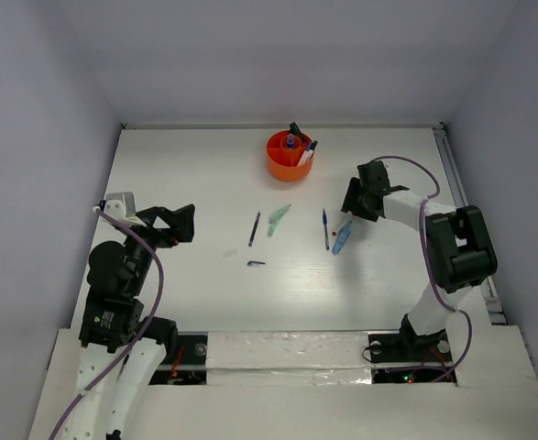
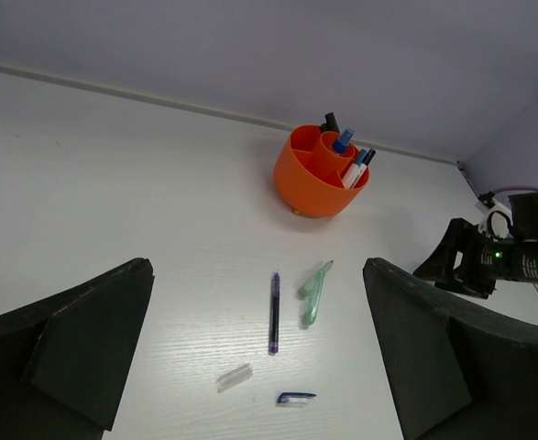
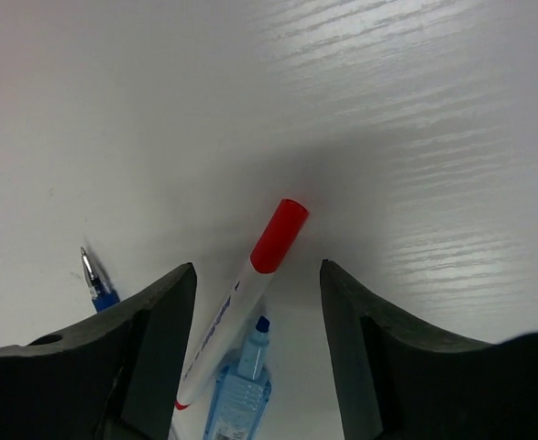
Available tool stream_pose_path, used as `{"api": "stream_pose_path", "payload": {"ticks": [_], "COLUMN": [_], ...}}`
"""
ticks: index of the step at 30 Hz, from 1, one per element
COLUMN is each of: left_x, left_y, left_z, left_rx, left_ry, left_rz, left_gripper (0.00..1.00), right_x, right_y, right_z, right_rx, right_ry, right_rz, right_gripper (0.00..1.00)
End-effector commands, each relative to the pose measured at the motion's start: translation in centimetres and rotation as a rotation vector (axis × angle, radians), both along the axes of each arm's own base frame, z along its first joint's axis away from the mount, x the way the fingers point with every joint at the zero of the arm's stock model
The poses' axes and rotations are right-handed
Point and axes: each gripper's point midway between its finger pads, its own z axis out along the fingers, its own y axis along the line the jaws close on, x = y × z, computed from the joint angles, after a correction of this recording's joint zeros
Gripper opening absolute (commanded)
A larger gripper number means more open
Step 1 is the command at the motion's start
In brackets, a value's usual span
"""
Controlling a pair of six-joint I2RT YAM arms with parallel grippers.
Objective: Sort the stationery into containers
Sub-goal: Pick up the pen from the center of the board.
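Observation:
The orange tub [image 1: 290, 158] stands at the back centre with a few pens and a blue-capped bottle in it; it also shows in the left wrist view [image 2: 311, 179]. My right gripper [image 1: 356, 203] is open, low over a white marker with a red cap [image 3: 241, 302], which lies between its fingers beside a light blue pen [image 3: 241, 390]. A blue pen [image 1: 325, 228] lies just left of them. A dark blue pen [image 2: 274, 312] and a pale green marker [image 2: 314, 293] lie mid-table. My left gripper [image 2: 258, 270] is open and empty, well short of them.
A clear cap [image 2: 234, 377] and a small blue cap [image 2: 296, 398] lie near the dark blue pen. White walls enclose the table on three sides. A rail runs along the right edge [image 1: 452, 160].

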Motion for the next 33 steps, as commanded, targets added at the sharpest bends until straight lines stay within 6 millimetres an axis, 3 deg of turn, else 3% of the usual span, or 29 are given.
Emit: {"api": "stream_pose_path", "payload": {"ticks": [1,10,18,25,29,32,33], "left_x": [-0.5,-0.7,-0.6,-0.5,-0.4,-0.2,-0.2], "left_y": [0.1,0.1,0.2,0.3,0.2,0.2,0.2], "left_z": [2.4,2.5,2.5,2.3,2.2,2.0,1.9], "left_rx": [-0.013,-0.013,-0.014,-0.013,-0.011,-0.008,-0.007], "left_ry": [-0.073,-0.076,-0.072,-0.068,-0.06,-0.052,-0.049], "left_rz": [0.003,0.0,0.009,0.013,0.011,0.011,0.011], "left_gripper": [0.99,0.99,0.99,0.99,0.99,0.99,0.99], "right_x": [0.7,0.8,0.8,2.1,3.7,4.8,5.5], "right_y": [0.8,1.6,3.0,4.0,5.3,5.5,5.6], "right_z": [0.6,-0.2,-1.5,-1.3,1.1,5.3,7.8], "right_rx": [0.03,0.061,0.078,0.115,0.201,0.236,0.251], "right_ry": [0.013,0.06,0.101,0.071,-0.07,-0.217,-0.31], "right_rz": [0.011,0.03,0.063,0.081,0.099,0.093,0.102], "right_gripper": [0.61,0.36,0.21,0.02,0.0,0.0,0.0]}}
